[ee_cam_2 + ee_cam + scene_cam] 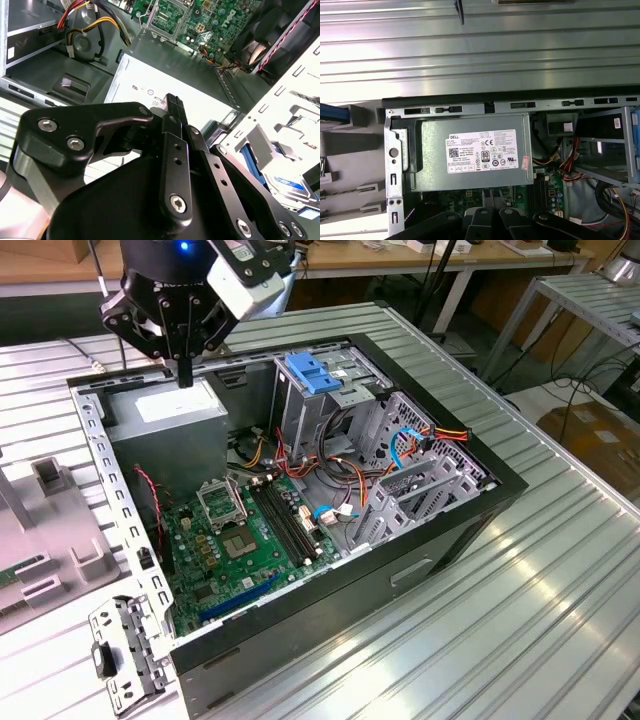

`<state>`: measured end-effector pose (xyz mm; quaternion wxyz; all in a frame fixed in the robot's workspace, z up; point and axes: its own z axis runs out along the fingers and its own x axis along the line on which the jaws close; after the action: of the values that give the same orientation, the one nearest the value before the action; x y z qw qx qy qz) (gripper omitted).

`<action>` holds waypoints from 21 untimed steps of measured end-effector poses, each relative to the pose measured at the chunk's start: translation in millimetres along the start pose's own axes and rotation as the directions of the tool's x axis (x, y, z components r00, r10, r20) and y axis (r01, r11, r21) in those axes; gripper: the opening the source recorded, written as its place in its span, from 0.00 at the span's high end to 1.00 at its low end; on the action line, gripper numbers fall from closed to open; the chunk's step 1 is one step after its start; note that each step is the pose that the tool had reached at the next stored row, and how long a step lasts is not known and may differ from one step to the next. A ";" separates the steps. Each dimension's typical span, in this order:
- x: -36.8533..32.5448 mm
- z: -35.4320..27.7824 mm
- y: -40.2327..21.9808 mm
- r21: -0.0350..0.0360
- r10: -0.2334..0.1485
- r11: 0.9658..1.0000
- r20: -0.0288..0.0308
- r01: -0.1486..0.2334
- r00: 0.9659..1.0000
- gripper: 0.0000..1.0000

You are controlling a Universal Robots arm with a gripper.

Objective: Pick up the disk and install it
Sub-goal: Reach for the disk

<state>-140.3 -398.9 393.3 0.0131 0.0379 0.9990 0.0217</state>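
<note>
Currently the gripper [185, 373] hangs above the power supply [170, 405], which occupies the corner of the computer case [430, 530] nearest the far edge of the worktop [520, 640] on the exterior view's left. Its jaws are brought fully together and grip nothing; in the second wrist view the gripper [173, 102] points down at the white label of the power supply [150, 85]. The case lies on its side with the side panel removed, so that the motherboard [240, 540] and the drive cage [330, 390] can be reached from above. The disk [289, 184] is not in the case. It lies flat, label up, just outside the perforated case wall, on what appears to be the grey holder [75, 560] beside the case toward the exterior view's left. This position presents its broad face and blue-edged sides for a grasp from above. Judged from this layout, the pick-up has not been made: the disk and the gripper are apart, and the closed jaws suit travel rather than grasping.
</note>
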 end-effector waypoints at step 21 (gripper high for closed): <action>4.2 -0.1 -0.3 0.000 0.000 1.000 0.000 0.000 1.000 0.89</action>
<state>-144.5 -398.9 393.3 0.0131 0.0379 0.9990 0.0217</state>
